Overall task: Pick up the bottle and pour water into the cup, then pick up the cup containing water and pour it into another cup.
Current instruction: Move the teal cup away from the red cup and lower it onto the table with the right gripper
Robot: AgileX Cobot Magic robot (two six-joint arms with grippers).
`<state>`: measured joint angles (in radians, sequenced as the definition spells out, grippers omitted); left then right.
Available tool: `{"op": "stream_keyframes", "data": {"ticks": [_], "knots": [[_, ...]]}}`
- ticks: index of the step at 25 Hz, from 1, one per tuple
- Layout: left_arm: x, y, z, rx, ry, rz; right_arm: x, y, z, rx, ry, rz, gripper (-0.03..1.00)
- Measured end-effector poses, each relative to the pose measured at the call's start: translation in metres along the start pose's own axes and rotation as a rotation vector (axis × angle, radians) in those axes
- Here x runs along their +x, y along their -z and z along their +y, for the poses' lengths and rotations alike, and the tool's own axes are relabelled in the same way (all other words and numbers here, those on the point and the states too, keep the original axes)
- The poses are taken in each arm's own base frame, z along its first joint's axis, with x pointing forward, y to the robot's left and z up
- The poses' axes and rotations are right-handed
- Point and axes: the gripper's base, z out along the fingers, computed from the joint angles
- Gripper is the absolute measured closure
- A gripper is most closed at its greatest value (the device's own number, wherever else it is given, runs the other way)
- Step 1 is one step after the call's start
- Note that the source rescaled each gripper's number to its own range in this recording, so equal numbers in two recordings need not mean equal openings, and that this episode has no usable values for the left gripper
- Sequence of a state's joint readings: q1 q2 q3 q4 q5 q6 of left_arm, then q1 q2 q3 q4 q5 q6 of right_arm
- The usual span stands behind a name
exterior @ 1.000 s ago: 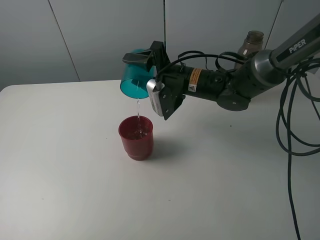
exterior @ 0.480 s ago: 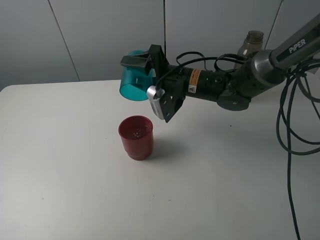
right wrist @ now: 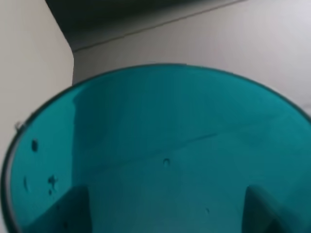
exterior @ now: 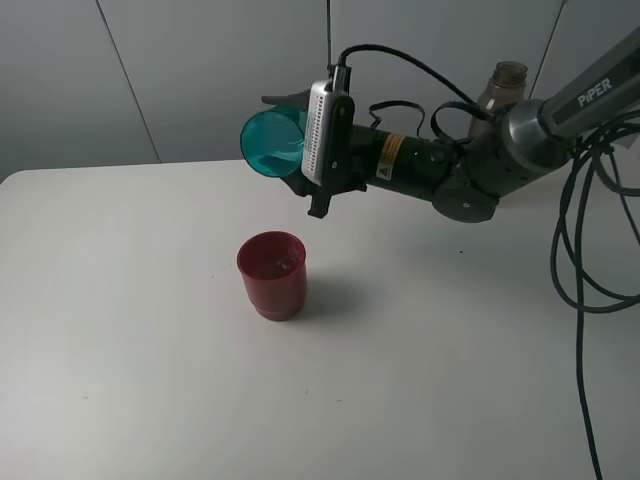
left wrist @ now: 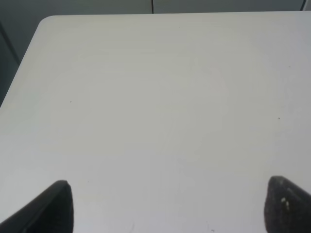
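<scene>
My right gripper [exterior: 288, 142] is shut on the teal cup [exterior: 273, 143] and holds it in the air, on its side with its mouth toward the head camera, above and behind the red cup [exterior: 272, 275]. The red cup stands upright on the white table [exterior: 130, 330]. In the right wrist view the teal cup [right wrist: 160, 150] fills the frame, with a few droplets inside, and the fingers [right wrist: 73, 208] show dimly through its wall. The grey-brown bottle [exterior: 502, 86] stands at the back right, partly hidden behind the right arm. My left gripper [left wrist: 170, 199] is open over bare table.
Black cables [exterior: 585, 260] hang from the right arm at the right side. The table's rounded far corner [left wrist: 46, 22] shows in the left wrist view. Grey wall panels stand behind the table.
A second ago the teal cup was tipped mouth-down with a thin stream falling into the red cup. The stream has stopped and the right wrist has rolled the cup back onto its side.
</scene>
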<state>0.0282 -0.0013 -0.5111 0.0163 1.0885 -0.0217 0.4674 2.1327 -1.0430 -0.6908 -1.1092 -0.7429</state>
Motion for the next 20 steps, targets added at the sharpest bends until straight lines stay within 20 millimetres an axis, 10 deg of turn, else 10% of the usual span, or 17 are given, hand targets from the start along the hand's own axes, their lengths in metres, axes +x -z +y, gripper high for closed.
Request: {"op": "stream_keyframes", "data": {"ticks": [8, 20], "knots": [[0.000, 0.000, 0.000, 0.000, 0.000, 0.000, 0.013, 0.001, 0.001, 0.026, -0.564, 0.157, 0.91], [0.000, 0.000, 0.000, 0.000, 0.000, 0.000, 0.054, 0.025, 0.005, 0.030, -0.942, 0.466, 0.91]]}}
